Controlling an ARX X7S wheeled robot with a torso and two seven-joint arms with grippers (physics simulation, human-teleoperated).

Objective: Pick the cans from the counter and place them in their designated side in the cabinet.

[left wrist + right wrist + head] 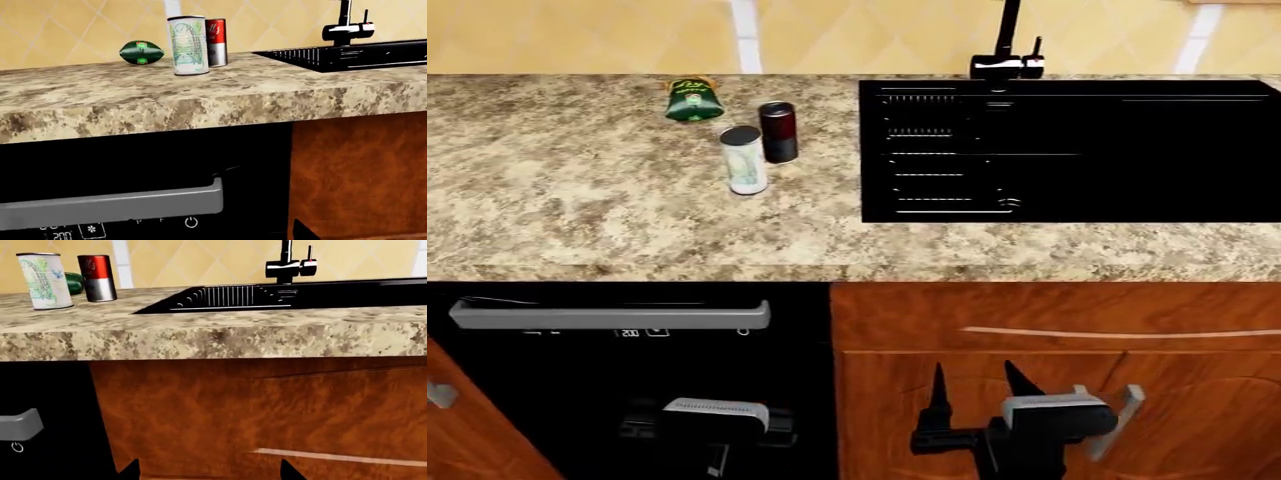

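Both upright cans, the white green-printed one (743, 159) and the dark maroon one (778, 131), stand just beside each other on the speckled granite bench (574, 215), at about twelve o'clock from my left gripper (711, 425), which is nearer. My right gripper (977, 385) hangs low with fingers apart; I cannot tell the left's.

Both my arms sit low, below the counter's (601, 200) front edge. Right gripper (974, 385): jaws spread apart, two dark fingers pointing up toward that edge, nothing between them; both tips also visible in the right wrist view. Left gripper (711, 420): only its pale-topped body visible in head view; finger state not readable. Neither touches anything.
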